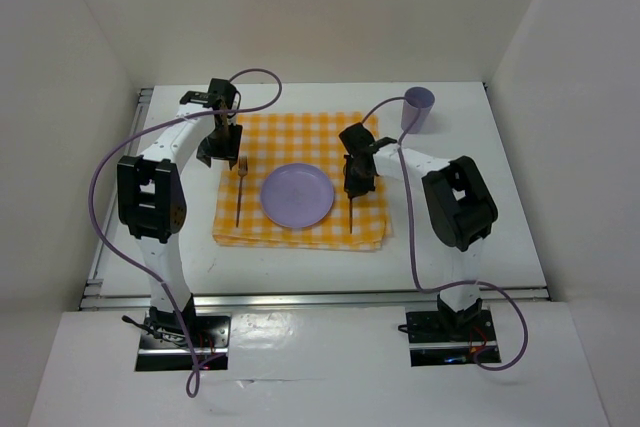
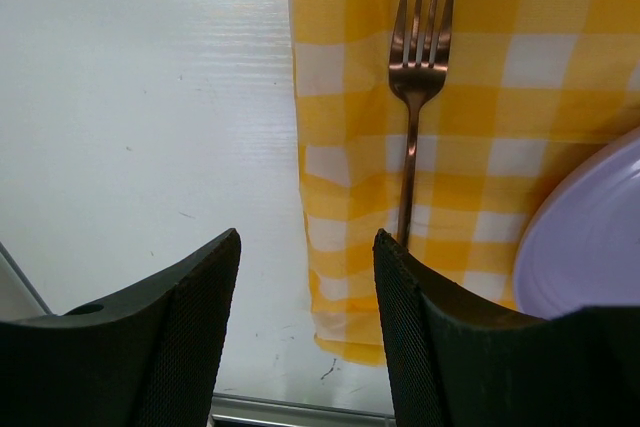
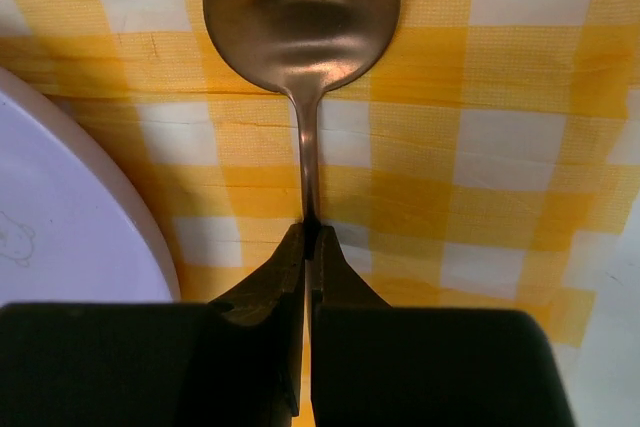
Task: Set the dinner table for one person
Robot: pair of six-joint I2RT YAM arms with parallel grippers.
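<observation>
A yellow-and-white checked cloth (image 1: 300, 132) lies on the white dinner table (image 1: 480, 217). A lilac plate (image 1: 297, 195) sits at its middle. A copper fork (image 1: 240, 192) lies left of the plate, tines pointing away; it also shows in the left wrist view (image 2: 412, 97). My left gripper (image 1: 218, 152) is open and empty (image 2: 305, 247), above the cloth's left edge beside the fork. My right gripper (image 1: 358, 182) is shut on the handle of a copper spoon (image 3: 300, 17), low over the cloth right of the plate (image 3: 60, 217). The handle end shows below the gripper (image 1: 352, 217).
A lilac cup (image 1: 418, 107) stands on the bare table beyond the cloth's far right corner. Silver rails run along the left (image 1: 110, 217) and near (image 1: 320, 295) table edges. White walls enclose the table on three sides.
</observation>
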